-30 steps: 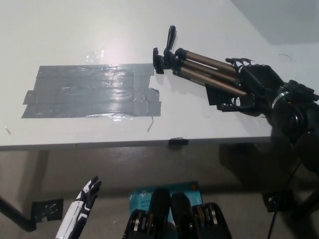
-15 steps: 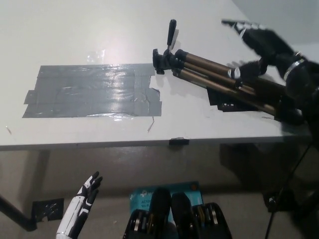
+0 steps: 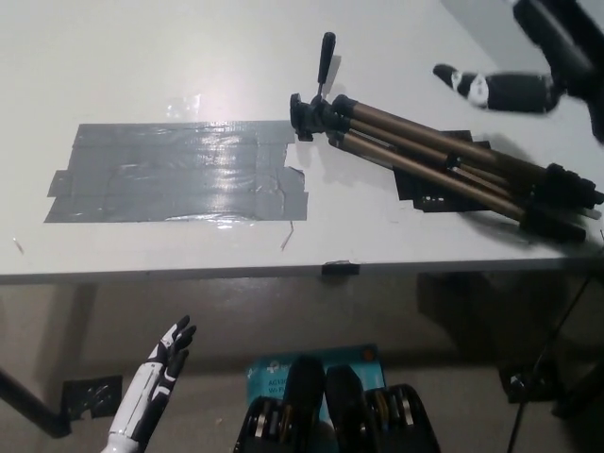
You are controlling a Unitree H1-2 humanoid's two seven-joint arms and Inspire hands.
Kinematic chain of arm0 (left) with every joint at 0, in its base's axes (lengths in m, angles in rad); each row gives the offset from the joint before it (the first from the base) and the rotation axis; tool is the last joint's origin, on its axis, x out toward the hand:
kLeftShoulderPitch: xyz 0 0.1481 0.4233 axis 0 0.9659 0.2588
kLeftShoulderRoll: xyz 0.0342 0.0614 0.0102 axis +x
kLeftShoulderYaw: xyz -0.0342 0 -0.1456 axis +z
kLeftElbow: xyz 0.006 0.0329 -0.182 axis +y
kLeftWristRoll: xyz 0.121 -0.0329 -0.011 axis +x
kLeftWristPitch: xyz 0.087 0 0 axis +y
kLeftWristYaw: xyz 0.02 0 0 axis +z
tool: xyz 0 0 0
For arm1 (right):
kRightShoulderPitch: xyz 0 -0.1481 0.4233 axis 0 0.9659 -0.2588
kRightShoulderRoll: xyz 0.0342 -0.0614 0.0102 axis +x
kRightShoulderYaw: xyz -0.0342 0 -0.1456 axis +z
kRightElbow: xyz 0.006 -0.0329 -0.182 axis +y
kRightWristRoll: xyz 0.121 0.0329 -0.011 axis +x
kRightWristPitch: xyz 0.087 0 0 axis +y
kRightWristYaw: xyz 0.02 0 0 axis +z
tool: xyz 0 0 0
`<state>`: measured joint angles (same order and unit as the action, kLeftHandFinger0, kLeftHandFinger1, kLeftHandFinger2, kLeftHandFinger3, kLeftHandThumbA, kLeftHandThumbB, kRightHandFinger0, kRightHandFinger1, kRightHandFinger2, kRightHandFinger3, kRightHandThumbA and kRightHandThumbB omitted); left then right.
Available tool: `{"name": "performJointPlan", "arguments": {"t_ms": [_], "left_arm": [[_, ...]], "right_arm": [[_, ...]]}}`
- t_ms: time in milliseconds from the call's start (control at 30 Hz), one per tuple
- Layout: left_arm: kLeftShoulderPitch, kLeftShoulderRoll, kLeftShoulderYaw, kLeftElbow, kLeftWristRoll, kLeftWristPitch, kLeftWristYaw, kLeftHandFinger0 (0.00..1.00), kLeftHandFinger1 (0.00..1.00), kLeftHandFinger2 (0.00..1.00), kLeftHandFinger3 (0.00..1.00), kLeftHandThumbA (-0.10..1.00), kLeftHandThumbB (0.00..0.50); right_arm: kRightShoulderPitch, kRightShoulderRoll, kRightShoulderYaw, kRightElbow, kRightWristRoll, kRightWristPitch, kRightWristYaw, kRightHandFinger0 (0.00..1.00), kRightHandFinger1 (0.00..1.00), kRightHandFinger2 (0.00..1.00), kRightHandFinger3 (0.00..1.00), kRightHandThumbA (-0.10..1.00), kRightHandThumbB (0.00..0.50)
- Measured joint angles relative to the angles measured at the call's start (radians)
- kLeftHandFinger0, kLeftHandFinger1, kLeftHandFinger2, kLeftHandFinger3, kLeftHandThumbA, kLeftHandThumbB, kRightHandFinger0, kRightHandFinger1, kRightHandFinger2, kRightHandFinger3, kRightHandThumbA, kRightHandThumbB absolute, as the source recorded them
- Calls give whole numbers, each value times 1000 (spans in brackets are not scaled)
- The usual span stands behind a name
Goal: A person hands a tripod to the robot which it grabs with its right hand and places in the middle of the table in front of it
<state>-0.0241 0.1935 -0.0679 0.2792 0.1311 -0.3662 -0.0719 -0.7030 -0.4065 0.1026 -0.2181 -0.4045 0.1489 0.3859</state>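
Nearest, well below the tape (image 3: 179, 170) and under the table (image 3: 189, 257) edge, the white left hand (image 3: 156, 385) rests with fingers apart, holding nothing. The grey tape lies flat on the table's left half. Just right of it lies the tripod (image 3: 425, 156), folded, legs together. Its head is at the tape's upper right corner, its handle sticks up and away, and its feet reach toward the table's near right corner. Farther back, right of the tape and apart from the tripod, the black right hand (image 3: 500, 89) hangs above the table with fingers stretched out, empty.
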Motion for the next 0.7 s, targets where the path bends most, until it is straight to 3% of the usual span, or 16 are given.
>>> {"name": "performJointPlan", "arguments": {"t_ms": [100,133,200,233,333,367,400,433,500,533,600,700], "left_arm": [[5,0,0,0,0,0,0,1000,1000,1000,1000,1000,293],[5,0,-1,0,0,0,0,1000,1000,1000,1000,1000,284],[7,0,-2,0,0,0,0,1000,1000,1000,1000,1000,266],[9,0,-2,0,0,0,0,1000,1000,1000,1000,1000,258],[22,0,-2,0,0,-1,0,1000,1000,1000,1000,1000,243],[30,0,-2,0,-1,-1,0,1000,1000,1000,1000,1000,245],[37,0,-2,1,-1,-1,0,1000,1000,1000,1000,1000,244],[40,0,-2,2,-1,-1,0,1000,1000,1000,1000,1000,251],[43,0,-2,3,-1,-1,0,1000,1000,1000,1000,1000,253],[43,0,-2,3,-1,-1,0,1000,1000,1000,1000,1000,246],[44,0,-2,3,-1,-1,0,1000,1000,1000,1000,1000,242],[48,0,-3,3,-1,-1,0,1000,1000,1000,1000,1000,240]], "right_arm": [[106,14,-8,-103,29,10,0,1000,1000,1000,1000,498,338],[136,19,-11,-125,36,12,0,1000,1000,1000,1000,410,319],[230,41,-20,-211,59,12,-4,1000,1000,1000,1000,368,298],[270,54,-24,-241,70,10,-7,1000,1000,1000,1000,352,281],[418,123,-34,-297,92,-30,-41,1000,1000,1000,1000,387,288],[478,158,-36,-291,96,-54,-60,1000,1000,1000,1000,368,260],[530,194,-37,-274,99,-74,-76,1000,1000,1000,1000,319,220],[563,218,-37,-259,100,-88,-89,991,1000,1000,1000,271,211],[608,256,-38,-207,99,-116,-113,914,994,1000,1000,184,192],[625,274,-39,-172,98,-134,-129,836,937,1000,1000,70,156],[647,308,-41,-99,91,-164,-163,789,862,986,1000,105,161],[663,340,-46,17,79,-204,-210,742,815,960,986,48,186]]}}
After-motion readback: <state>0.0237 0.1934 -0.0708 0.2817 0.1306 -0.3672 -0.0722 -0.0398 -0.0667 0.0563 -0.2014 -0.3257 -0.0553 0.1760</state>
